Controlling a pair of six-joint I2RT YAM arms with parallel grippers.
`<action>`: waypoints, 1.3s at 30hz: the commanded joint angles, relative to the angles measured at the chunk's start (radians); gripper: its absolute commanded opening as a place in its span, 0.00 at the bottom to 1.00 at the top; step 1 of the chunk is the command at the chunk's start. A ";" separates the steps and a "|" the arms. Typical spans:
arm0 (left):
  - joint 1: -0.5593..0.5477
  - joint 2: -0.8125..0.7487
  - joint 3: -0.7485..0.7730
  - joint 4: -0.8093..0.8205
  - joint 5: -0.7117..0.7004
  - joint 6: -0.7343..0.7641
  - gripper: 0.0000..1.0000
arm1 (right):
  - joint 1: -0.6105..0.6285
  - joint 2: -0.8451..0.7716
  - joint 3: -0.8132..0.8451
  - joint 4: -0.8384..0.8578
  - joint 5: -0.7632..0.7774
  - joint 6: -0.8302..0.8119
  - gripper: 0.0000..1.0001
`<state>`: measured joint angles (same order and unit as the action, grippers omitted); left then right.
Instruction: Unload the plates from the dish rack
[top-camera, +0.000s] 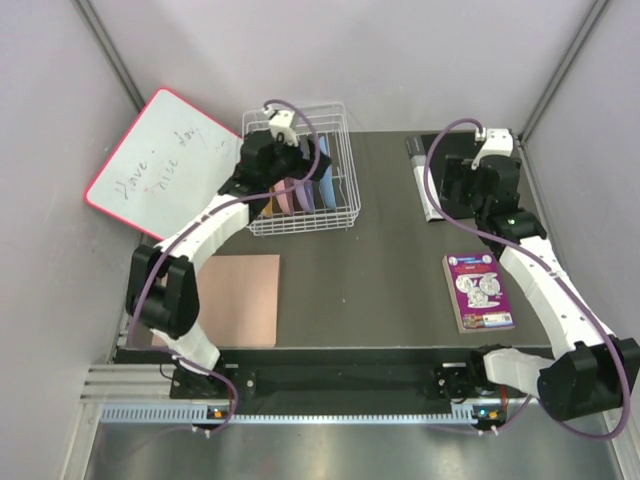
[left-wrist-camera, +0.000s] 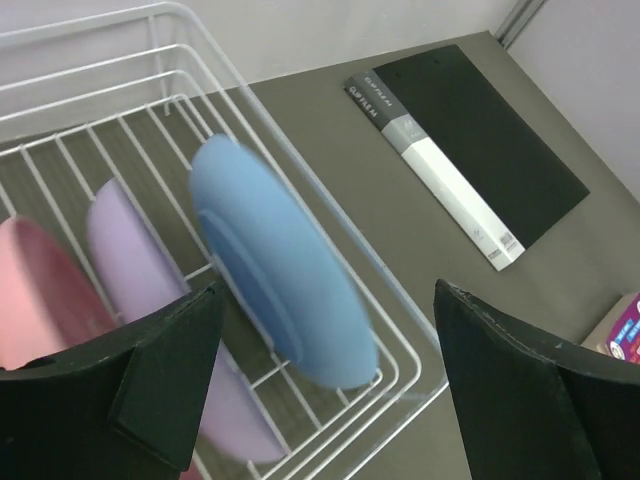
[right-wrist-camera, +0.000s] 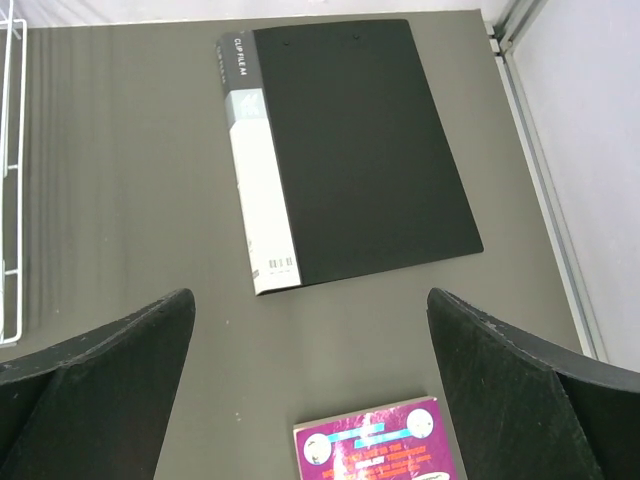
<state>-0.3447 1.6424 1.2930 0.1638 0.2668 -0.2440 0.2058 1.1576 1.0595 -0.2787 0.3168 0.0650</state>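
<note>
The white wire dish rack (top-camera: 340, 215) stands at the back left of the table. In it, on edge, stand the orange-yellow plate (top-camera: 268, 208), the pink plate (top-camera: 283, 196), the purple plate (top-camera: 303, 192) and the light blue plate (top-camera: 326, 180). My left gripper (top-camera: 303, 160) hovers over the rack. In the left wrist view it (left-wrist-camera: 328, 295) is open and straddles the blue plate (left-wrist-camera: 280, 270) without touching it, with the purple (left-wrist-camera: 135, 255) and pink (left-wrist-camera: 40, 295) plates to its left. My right gripper (top-camera: 462, 185) (right-wrist-camera: 308, 300) is open and empty above the table.
A red-framed whiteboard (top-camera: 165, 160) leans at the back left. A brown mat (top-camera: 235, 300) lies at the front left. A black folder (right-wrist-camera: 350, 140) lies at the back right, and a purple booklet (top-camera: 480, 290) lies nearer. The rack's edge (right-wrist-camera: 10, 180) shows in the right wrist view.
</note>
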 joint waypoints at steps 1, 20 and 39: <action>-0.088 0.042 0.124 0.008 -0.255 0.064 0.88 | -0.011 0.010 -0.004 0.045 -0.002 0.012 1.00; -0.307 0.224 0.279 -0.113 -0.794 0.103 0.79 | -0.023 0.016 -0.012 0.029 0.010 0.036 1.00; -0.370 0.323 0.284 -0.078 -1.060 0.141 0.00 | -0.031 0.025 -0.009 0.010 0.028 0.038 1.00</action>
<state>-0.6910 1.9347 1.5528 0.0490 -0.7204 -0.1490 0.1864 1.1851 1.0451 -0.2794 0.3279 0.0906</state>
